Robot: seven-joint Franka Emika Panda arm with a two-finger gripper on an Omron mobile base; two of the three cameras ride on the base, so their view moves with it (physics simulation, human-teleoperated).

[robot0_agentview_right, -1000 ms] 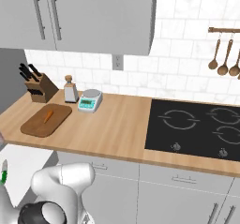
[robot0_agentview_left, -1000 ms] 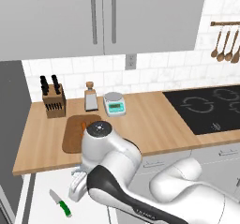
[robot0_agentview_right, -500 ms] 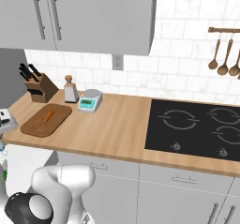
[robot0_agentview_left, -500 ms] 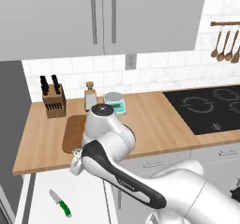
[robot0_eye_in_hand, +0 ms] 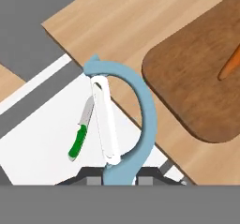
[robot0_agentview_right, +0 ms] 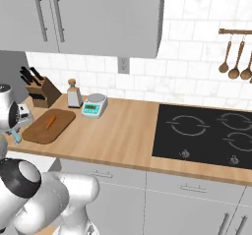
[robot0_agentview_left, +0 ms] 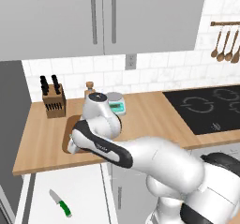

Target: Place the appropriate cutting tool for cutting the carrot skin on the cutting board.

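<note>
— How's my feed looking?
— Bright and even, flat rendered light from above. Only soft shadows under the cupboards and a faint one beside the cutting board.
— Any glare or blur?
— No glare. My base views are a bit soft and pixelated; hand view near the board is sharp, edges undistorted.

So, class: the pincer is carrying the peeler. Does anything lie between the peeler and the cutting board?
Nothing visible does. The peeler in the pincer hangs over the counter edge, with bare countertop up to the cutting board. The carrot lies on the board's far side.
</note>
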